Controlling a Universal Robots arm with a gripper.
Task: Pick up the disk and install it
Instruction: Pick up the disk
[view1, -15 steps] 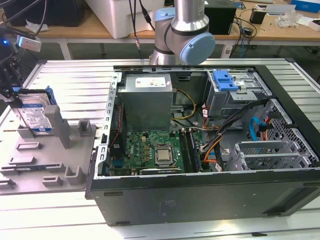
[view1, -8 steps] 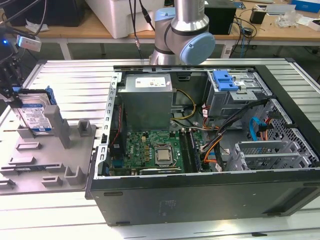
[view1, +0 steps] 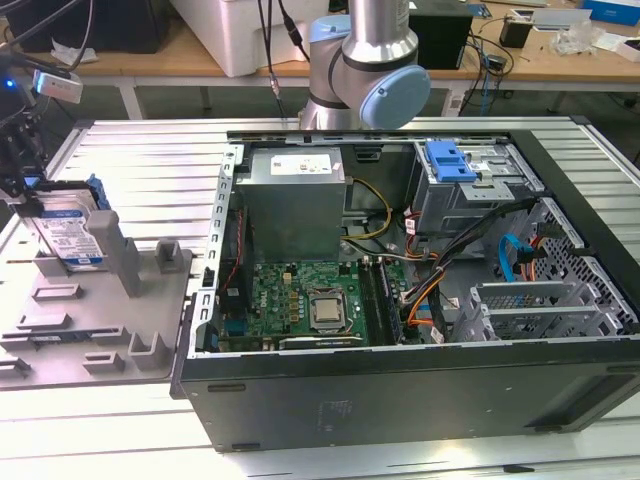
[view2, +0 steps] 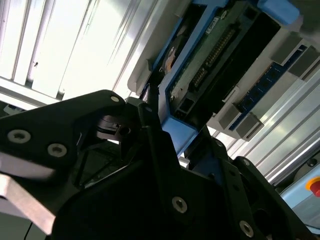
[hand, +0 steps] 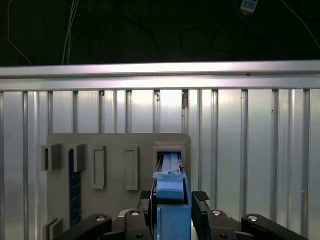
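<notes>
- Trouble could be coming if the claw (hand: 173, 199) is gripping the disk (hand: 170, 182) only by its thin blue edge. The disk is standing tall, so it could be tipping or slipping out of a weak hold.
- Trouble could also be coming from the gray stand (view1: 110, 310). The disk is sitting down in a slot there, and a crooked pull could be making it rub or jam against the slot walls.
- Wires (view1: 440, 270) are lying all over the inside of the computer box (view1: 400, 400), and a disk passing close could be catching on them.
- The metal cage (view1: 490, 190) with the blue latch (view1: 450, 160) is sitting at the far side of the box, well apart from the disk, so a loose hold could be giving way over that gap.
- In the first wrist view the claw looks to be squeezing the disk. One of its fingers (hand: 201, 202) is pressing on each side of the blue edge, with no gap showing.
- The disk is standing on its edge right between those fingers. It is sitting at the exterior view's left, outside the computer box, in the stand on the metal table (view1: 130, 160).
</notes>
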